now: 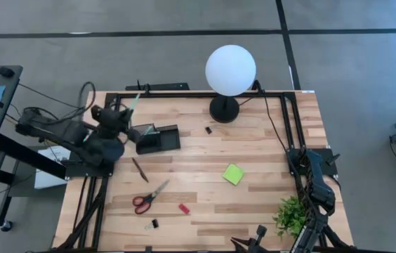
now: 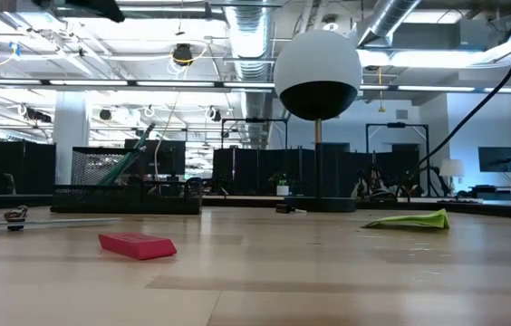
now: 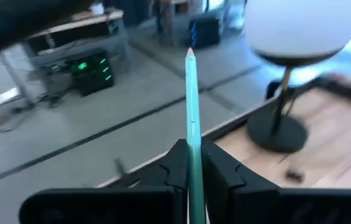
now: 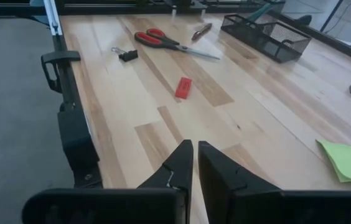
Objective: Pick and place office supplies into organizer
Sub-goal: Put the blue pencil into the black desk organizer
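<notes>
Left end effector (image 3: 193,171) grasps a teal pen (image 3: 191,106) beside the organizer (image 1: 158,138); right end effector (image 4: 195,163) clenched empty near the plant (image 1: 292,213), lamp (image 1: 230,70) behind.

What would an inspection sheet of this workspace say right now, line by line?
Surface: pale wooden plank table, dry.
Job's things: black mesh organizer; red-handled scissors, brown pen, lime-green sticky-note pad, small red piece, black clips loose.
Clutter: white globe lamp, small green plant.
Grippers: left gripper shut on thin teal pen; right gripper shut, empty.
Cables: black cable across table.
Surroundings: grey floor.
</notes>
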